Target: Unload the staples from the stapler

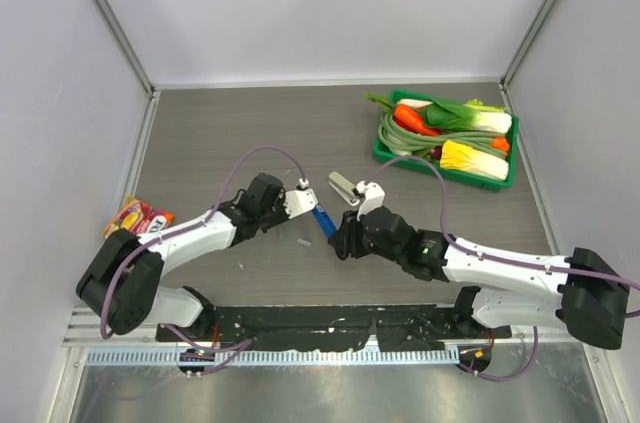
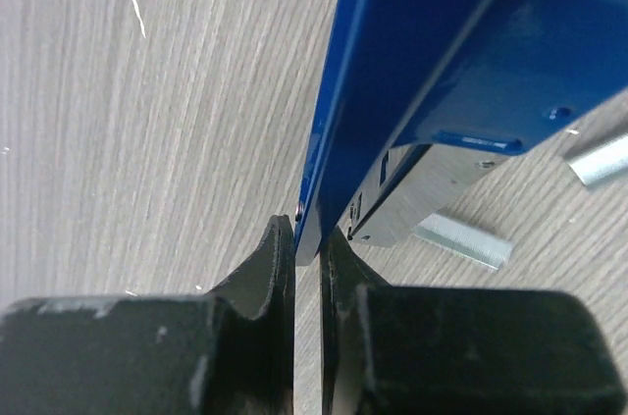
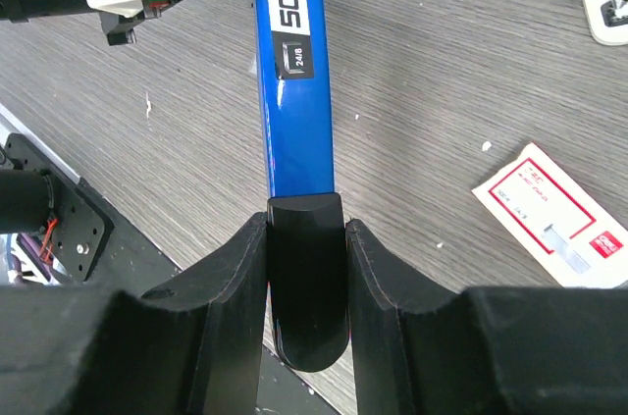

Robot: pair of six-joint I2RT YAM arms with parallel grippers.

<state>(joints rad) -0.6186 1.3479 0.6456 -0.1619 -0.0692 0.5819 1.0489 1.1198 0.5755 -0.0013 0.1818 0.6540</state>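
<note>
As the slim blue stapler (image 1: pixel 323 220) spans with its long axis from the left gripper (image 2: pixel 309 241) to the right gripper (image 3: pixel 306 227), both are clamped on it: the left pinches a thin blue edge and the right the dark rear end. Two short silver staple strips (image 2: pixel 461 240) lie on the grey wood-grain table (image 2: pixel 147 140) just beside the stapler. Bare table shows on its other side.

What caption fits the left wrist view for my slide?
Left gripper pinching the blue stapler by its edge, two staple strips lying on the wood-grain table.
</note>
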